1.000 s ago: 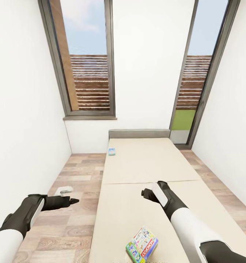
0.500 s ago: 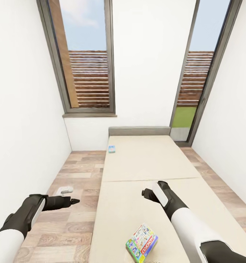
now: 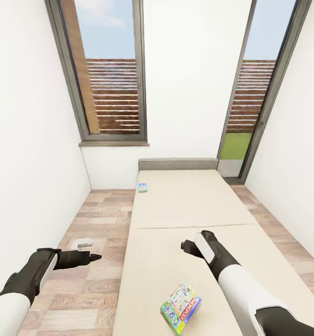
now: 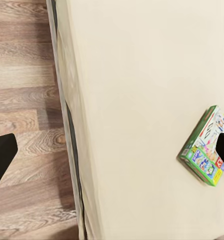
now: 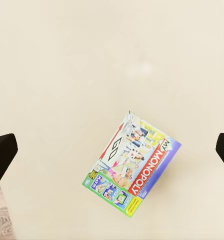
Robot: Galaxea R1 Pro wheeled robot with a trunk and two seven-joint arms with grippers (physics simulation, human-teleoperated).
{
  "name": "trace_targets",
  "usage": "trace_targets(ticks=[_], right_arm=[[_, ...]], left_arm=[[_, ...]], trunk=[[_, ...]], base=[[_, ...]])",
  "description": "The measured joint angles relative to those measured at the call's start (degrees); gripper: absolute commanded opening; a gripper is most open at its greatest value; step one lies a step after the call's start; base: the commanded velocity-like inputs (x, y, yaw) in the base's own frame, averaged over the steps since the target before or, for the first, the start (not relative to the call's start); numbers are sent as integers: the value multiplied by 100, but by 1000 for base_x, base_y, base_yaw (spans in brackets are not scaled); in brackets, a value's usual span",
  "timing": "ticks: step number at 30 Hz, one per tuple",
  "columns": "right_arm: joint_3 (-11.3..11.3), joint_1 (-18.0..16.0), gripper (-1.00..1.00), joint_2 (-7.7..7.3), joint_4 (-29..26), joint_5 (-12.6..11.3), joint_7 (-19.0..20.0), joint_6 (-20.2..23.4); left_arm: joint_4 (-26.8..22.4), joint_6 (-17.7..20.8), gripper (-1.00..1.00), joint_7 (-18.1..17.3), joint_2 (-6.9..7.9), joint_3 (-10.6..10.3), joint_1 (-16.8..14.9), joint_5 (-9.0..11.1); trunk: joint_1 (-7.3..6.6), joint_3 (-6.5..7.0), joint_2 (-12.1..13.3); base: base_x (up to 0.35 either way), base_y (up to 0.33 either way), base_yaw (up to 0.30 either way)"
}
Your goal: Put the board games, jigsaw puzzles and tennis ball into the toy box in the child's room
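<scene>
Bed [image 3: 184,210]: beige mattress, grey headboard against the far wall, plank floor [image 3: 89,280] either side.

Monopoly box [image 3: 181,308]: flat on the mattress near the bed's foot edge, skewed to the edges.

Blue box [image 3: 142,187]: small, flat, at the mattress's left edge near the head corner, well apart from the Monopoly box.

Left gripper [image 3: 94,257]: over the floor beside the bed's left edge, fingers spread wide, empty.

Right gripper [image 3: 184,245]: above mid-mattress, fingers spread wide, empty.

Small grey object [image 3: 84,242]: on the floor, left of the bed.
</scene>
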Motion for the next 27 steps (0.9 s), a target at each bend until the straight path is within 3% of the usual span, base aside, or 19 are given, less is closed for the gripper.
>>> trace_targets(ticks=[16, 27], right_arm=[[-10, -26, 100, 0, -51, 1, 0, 0], [-5, -227, 100, 7, -55, 1, -14, 36]], left_arm=[[0, 0, 100, 0, -17, 0, 0, 0], [0, 0, 100, 0, -1, 0, 0, 3]], trunk=[[0, -151, 0], [0, -255, 0]], base=[[0, 0, 0], [0, 0, 0]])
